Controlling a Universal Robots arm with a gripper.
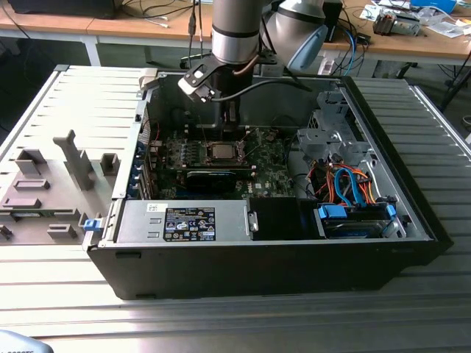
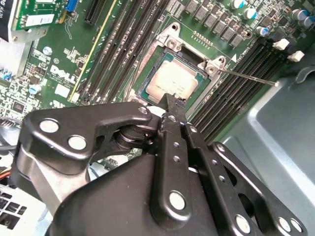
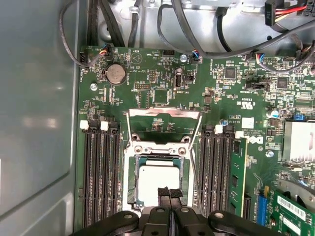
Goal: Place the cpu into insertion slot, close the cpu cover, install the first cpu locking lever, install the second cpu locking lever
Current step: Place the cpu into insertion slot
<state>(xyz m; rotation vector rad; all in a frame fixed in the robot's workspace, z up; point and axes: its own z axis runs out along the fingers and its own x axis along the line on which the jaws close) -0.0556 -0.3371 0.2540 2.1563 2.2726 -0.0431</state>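
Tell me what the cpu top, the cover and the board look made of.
cpu: metal top, dull silver-grey, with soft even glare.
cover: thin sheet metal, probably steel, with a brighter streaky reflection.
board: green laminate, likely fibreglass, matte, with fine printed traces.

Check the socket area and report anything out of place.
Nothing stands out. The cpu lies square in the insertion slot, the cpu cover is tipped open, and the gripper is shut, its tips at the chip's edge.

Workshop with a ribbed grey metal bench [image 1: 221, 323].
Wooden desks [image 1: 66, 26] run along the far side, strewn with cables [image 1: 158, 11]; the light is even.
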